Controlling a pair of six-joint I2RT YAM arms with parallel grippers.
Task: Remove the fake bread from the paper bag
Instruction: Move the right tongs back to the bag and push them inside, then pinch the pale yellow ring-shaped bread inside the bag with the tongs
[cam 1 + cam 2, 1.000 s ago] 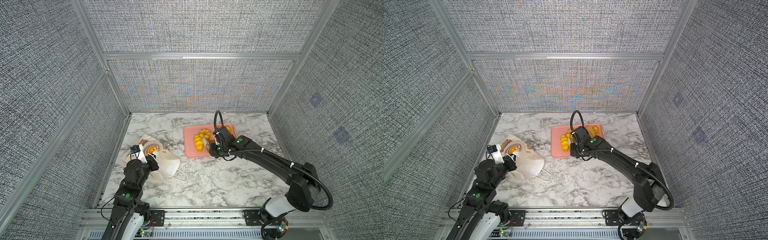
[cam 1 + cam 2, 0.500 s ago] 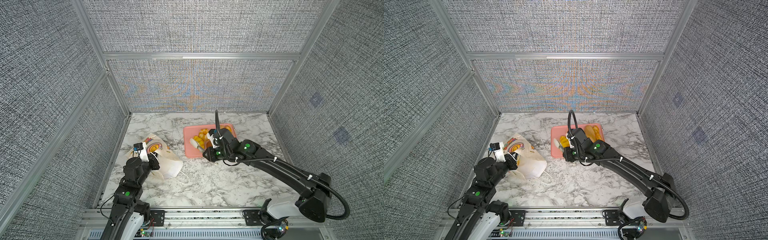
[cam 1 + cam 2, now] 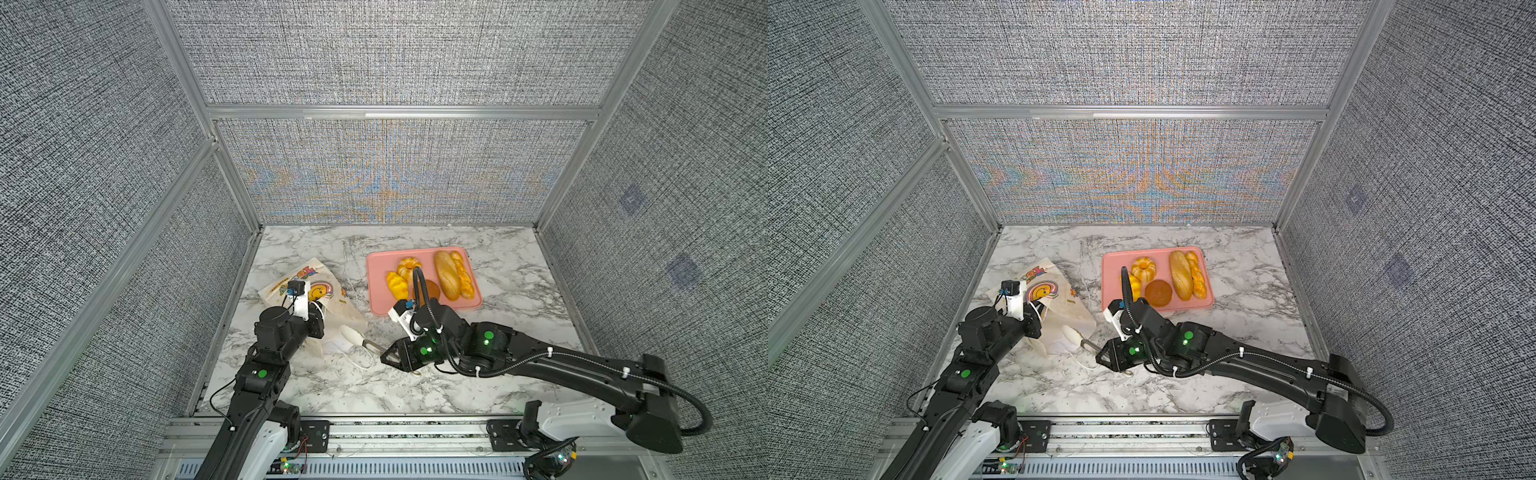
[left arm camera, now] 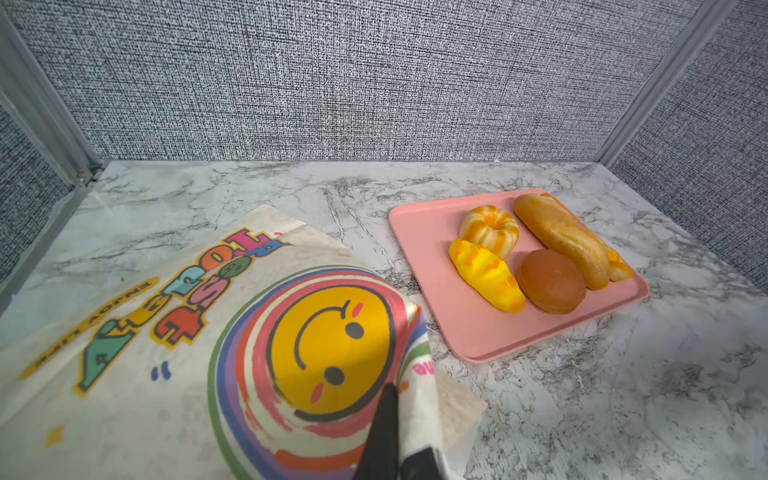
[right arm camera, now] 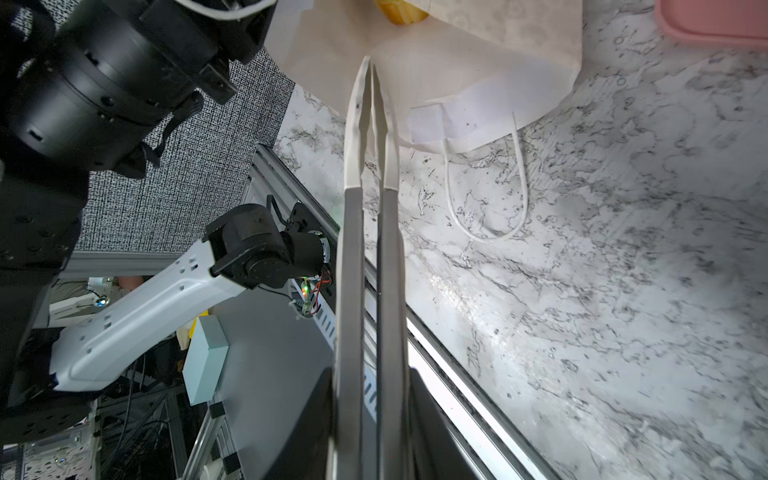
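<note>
The paper bag (image 3: 345, 309) (image 3: 1067, 303) lies on its side with its smiley print up and its mouth toward the front. My left gripper (image 3: 316, 322) (image 4: 401, 424) is shut on the bag's upper rim. My right gripper (image 3: 388, 357) (image 5: 368, 415) is shut on metal tongs (image 3: 353, 336) (image 5: 370, 208). Their white tips are nearly together, hold nothing, and reach the bag's mouth. A yellow piece of fake bread (image 5: 401, 14) shows inside the bag (image 5: 478, 62). Several pieces of bread, among them a ring bun (image 3: 409, 266), a long loaf (image 3: 446, 274) and a brown bun (image 4: 550, 280), lie on the pink tray (image 3: 378, 266).
The pink tray (image 3: 1113, 266) (image 4: 424, 232) sits at the back right of the marble table, close behind my right wrist. A white cord handle (image 5: 486, 237) trails from the bag's mouth onto the table. Grey walls enclose three sides, and a metal rail runs along the front.
My right arm has swung from over the tray forward and left, bringing the tongs to the bag's mouth. The left gripper has kept its hold and shifted the bag slightly.
</note>
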